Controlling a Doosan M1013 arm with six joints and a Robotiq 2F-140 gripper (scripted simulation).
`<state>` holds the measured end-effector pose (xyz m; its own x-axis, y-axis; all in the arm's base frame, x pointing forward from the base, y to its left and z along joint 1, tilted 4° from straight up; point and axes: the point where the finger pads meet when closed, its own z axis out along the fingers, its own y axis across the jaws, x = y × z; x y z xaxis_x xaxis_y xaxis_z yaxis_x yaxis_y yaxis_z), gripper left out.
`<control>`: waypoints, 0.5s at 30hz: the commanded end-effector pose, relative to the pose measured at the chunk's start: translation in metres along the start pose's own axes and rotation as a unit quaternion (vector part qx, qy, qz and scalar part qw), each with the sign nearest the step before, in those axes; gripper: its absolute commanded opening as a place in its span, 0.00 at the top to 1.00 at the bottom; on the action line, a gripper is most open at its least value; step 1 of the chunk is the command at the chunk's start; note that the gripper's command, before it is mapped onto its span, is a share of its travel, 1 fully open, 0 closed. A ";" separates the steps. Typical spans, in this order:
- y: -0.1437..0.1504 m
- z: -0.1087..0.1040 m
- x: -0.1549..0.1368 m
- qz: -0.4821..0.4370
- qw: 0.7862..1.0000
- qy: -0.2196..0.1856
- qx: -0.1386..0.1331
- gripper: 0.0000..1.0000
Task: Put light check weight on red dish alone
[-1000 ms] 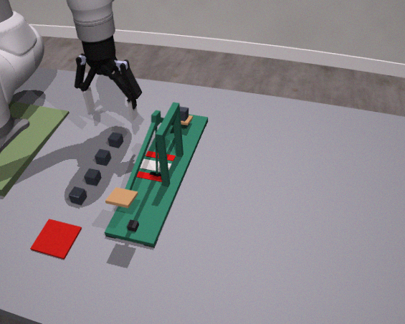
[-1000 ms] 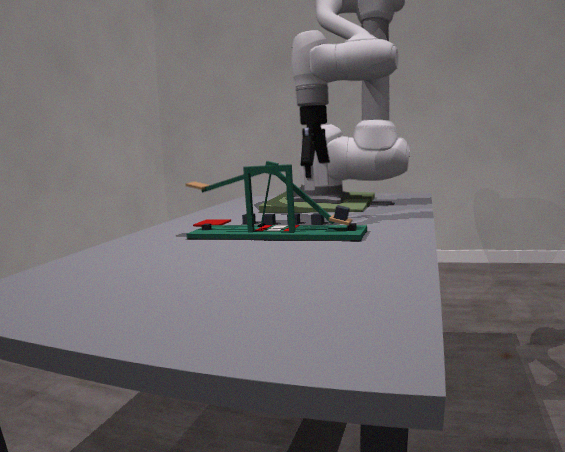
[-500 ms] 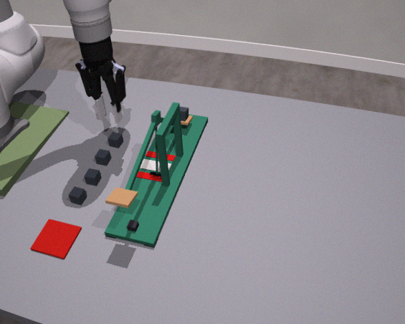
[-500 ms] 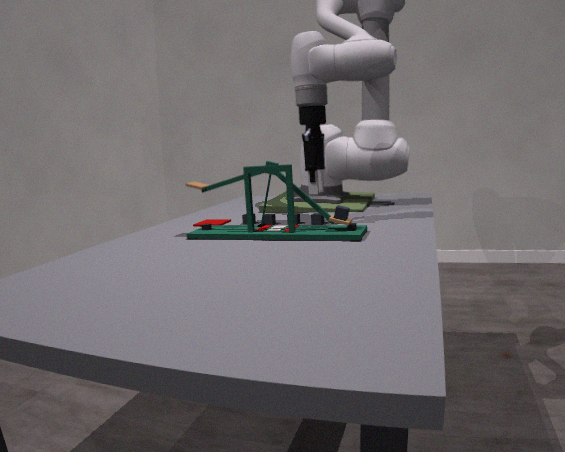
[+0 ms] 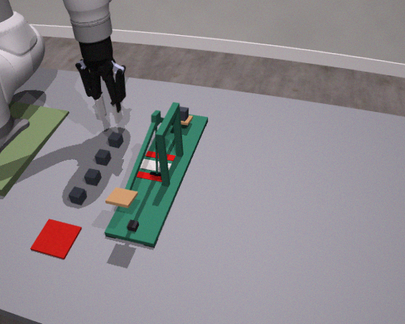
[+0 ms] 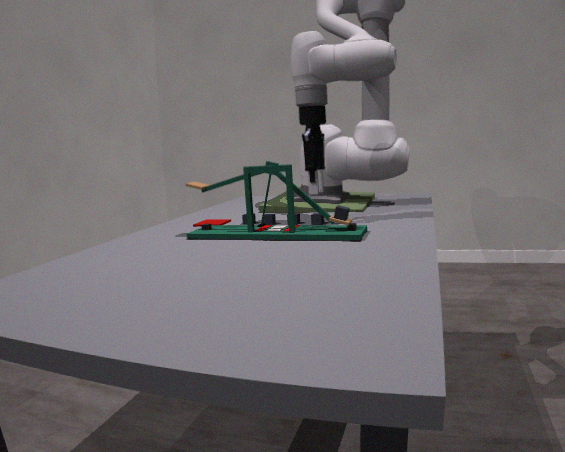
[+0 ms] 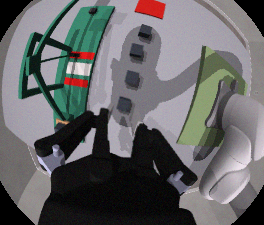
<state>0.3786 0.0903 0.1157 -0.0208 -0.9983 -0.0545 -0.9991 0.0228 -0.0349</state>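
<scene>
My gripper [image 5: 111, 121] [image 6: 317, 186] [image 7: 122, 112] is partly open and empty, above the far end of a row of several dark weights. The weight nearest it [image 5: 115, 140] [image 7: 124, 105] stands on the table. The row's other end weight [image 5: 77, 196] [image 7: 145, 32] is closest to the red dish [image 5: 56, 239] [image 6: 212, 222] [image 7: 150, 8], which lies flat and bare. Another dark weight [image 5: 183, 112] [image 6: 342, 213] sits on the balance's lowered far pan [image 6: 333, 219]. The near pan [image 5: 121, 197] [image 6: 196, 185] is raised and empty. The pointer's black tip [image 5: 155, 173] hangs over the near red field.
The green balance base [image 5: 180, 172] [image 6: 276, 235] [image 7: 98, 29] runs beside the row, with its upright frame [image 5: 178, 140] rising in the middle. A small black block [image 5: 132, 225] sits at the near end of the base. The arm stands on an olive plate [image 5: 33, 143] [image 7: 194, 114].
</scene>
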 end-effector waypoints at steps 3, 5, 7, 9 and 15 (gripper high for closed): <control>0.000 0.000 0.000 0.000 1.000 0.000 0.000 0.65; 0.000 0.000 0.000 0.000 1.000 0.000 0.000 0.65; 0.000 0.000 0.000 0.000 1.000 0.000 0.000 0.65; 0.000 0.001 0.000 0.000 1.000 0.000 0.000 0.65; 0.000 0.003 0.000 0.000 1.000 0.000 0.000 0.65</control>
<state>0.3786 0.0904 0.1139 -0.0208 -0.9983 -0.0545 -0.9991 0.0227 -0.0349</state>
